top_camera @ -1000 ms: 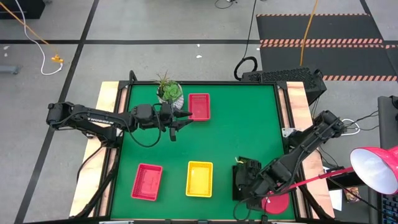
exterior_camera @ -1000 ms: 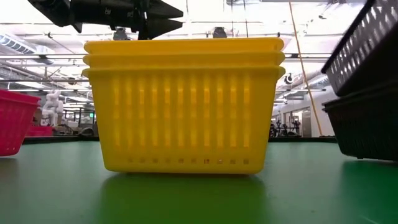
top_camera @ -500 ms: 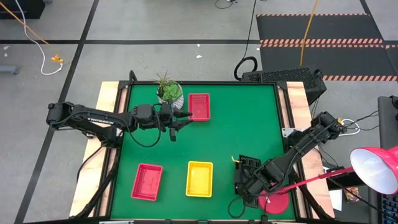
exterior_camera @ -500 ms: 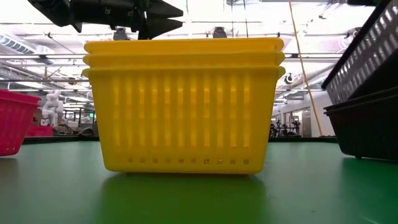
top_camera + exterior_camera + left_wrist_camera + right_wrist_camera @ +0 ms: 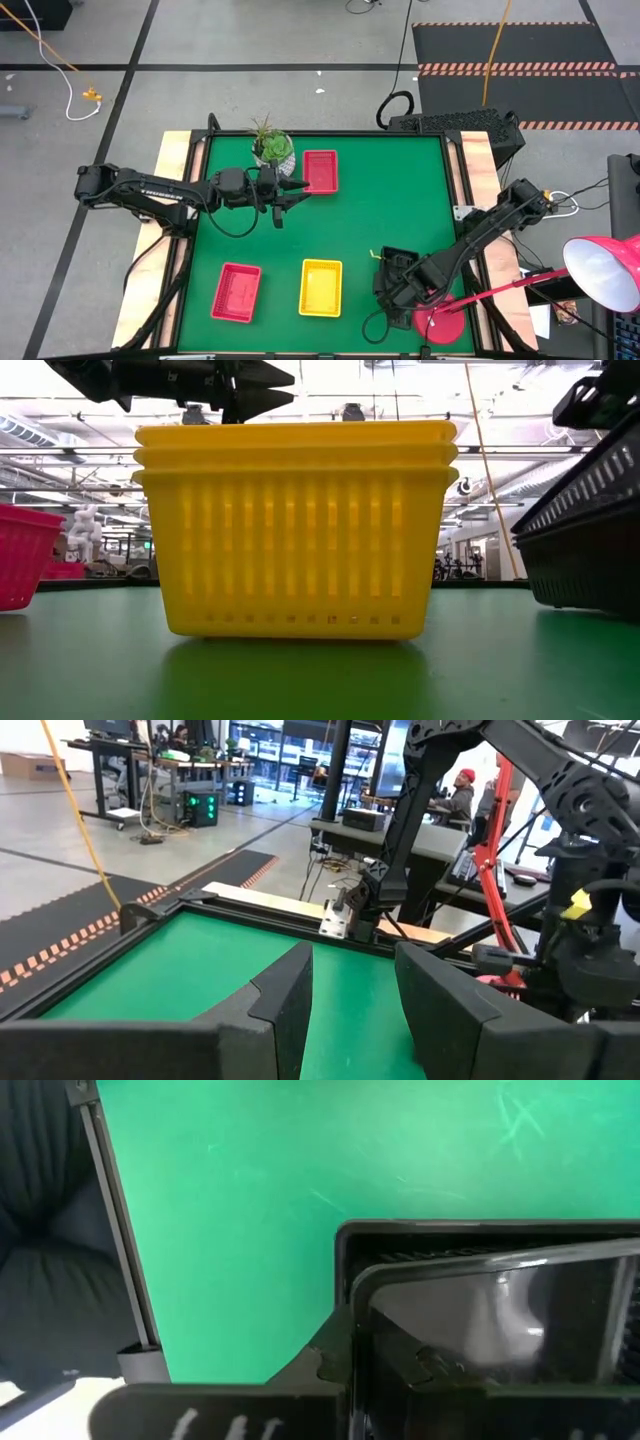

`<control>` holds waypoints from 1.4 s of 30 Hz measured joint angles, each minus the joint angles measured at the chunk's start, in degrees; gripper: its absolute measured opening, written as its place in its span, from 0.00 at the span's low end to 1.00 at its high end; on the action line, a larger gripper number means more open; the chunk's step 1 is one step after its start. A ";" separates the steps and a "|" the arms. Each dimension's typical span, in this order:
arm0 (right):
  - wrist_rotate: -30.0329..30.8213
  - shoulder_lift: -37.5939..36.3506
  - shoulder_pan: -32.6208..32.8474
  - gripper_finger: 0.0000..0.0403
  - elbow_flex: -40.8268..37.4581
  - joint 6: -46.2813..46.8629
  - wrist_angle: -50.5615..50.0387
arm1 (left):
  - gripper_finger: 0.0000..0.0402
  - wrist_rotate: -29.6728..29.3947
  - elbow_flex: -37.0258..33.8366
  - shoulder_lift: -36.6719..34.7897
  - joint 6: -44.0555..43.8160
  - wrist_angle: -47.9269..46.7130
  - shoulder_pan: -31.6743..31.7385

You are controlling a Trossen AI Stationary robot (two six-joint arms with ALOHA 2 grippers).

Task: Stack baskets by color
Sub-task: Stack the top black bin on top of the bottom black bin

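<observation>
My right gripper [image 5: 392, 283] pinches the black basket [image 5: 391, 272] at 5 o'clock. Left gripper [image 5: 300, 186] hangs half open by the red basket [image 5: 320, 170] at 12, holding nothing

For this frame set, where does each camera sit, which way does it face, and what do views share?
High view: overhead, looking straight down; both arms, left tool beside a red basket.
Low view: tabletop level, facing the yellow basket stack; an arm overhead.
Left wrist view: on the left arm, looking across the green table; own fingers apart.
Right wrist view: on the right arm, facing down; right tool shut on a black basket.
Shared: high and low views both show the yellow stack and black baskets.
</observation>
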 joint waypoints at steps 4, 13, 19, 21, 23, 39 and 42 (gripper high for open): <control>0.02 0.00 0.00 0.02 -2.10 -0.04 3.72 | 0.37 -0.05 0.00 0.00 -0.26 0.00 -0.29; -1.03 -0.04 -0.02 0.02 -4.93 -0.26 7.99 | 0.37 -0.11 0.00 0.00 -0.24 0.02 -0.61; -1.16 -0.04 -0.02 0.04 -5.35 -1.16 8.65 | 0.37 -0.39 0.00 0.00 0.13 0.02 -0.59; -1.14 -0.04 -0.20 0.05 -5.35 -1.22 8.63 | 0.37 -0.39 0.00 0.00 0.14 0.02 -0.59; -1.12 -0.02 -0.41 0.05 -5.35 -1.18 8.59 | 0.37 -0.41 0.00 0.00 0.13 0.02 -0.59; 0.04 -2.51 -0.44 0.19 -5.50 -1.36 10.94 | 0.37 -0.45 0.00 0.00 0.09 0.02 -0.59; 0.09 -3.24 -0.44 0.28 -5.50 -0.70 11.37 | 0.37 -0.46 0.00 0.00 0.02 0.02 -0.59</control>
